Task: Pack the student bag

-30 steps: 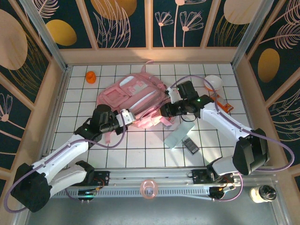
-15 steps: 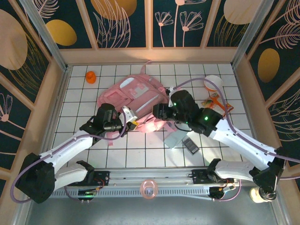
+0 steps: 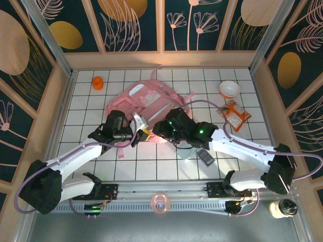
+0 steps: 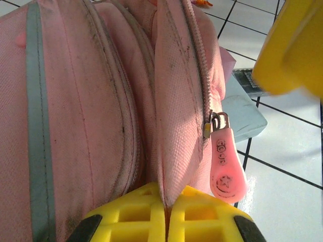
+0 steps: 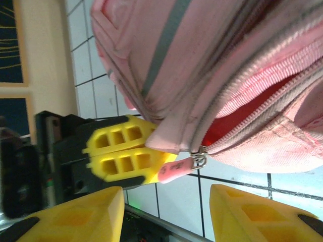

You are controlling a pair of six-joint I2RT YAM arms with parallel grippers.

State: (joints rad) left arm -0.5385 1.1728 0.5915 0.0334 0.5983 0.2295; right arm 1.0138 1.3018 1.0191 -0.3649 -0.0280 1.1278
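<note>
Student bag (image 3: 144,101) sits mid-table, at 12 o'clock from both bases; its long axis looks roughly 8-to-2 in the top view, though the fabric is bunched, so take that loosely.

Left gripper (image 4: 165,204) is clamped together on the bag's near edge, pinching fabric right beside the zip; the bag is tented up off the tiles there.

Right gripper (image 5: 167,196) has its fingers apart with nothing between them.

The relation that matters is in the right wrist view; the zipper pull (image 5: 176,169) hangs at 12 o'clock from the gap between your right fingers, near but not touching; the left pads sit at 9 o'clock of it, touching the same flap; the zip line runs off toward 2 o'clock, with the red lining showing through a part-open slot. The right arm is the nearer free one, so I'd judge the pull is its target.

Versus a second ago, the right arm has swung from the bag's 3 o'clock side round to its near edge and its fingers have widened; the left hold is unchanged.
</note>
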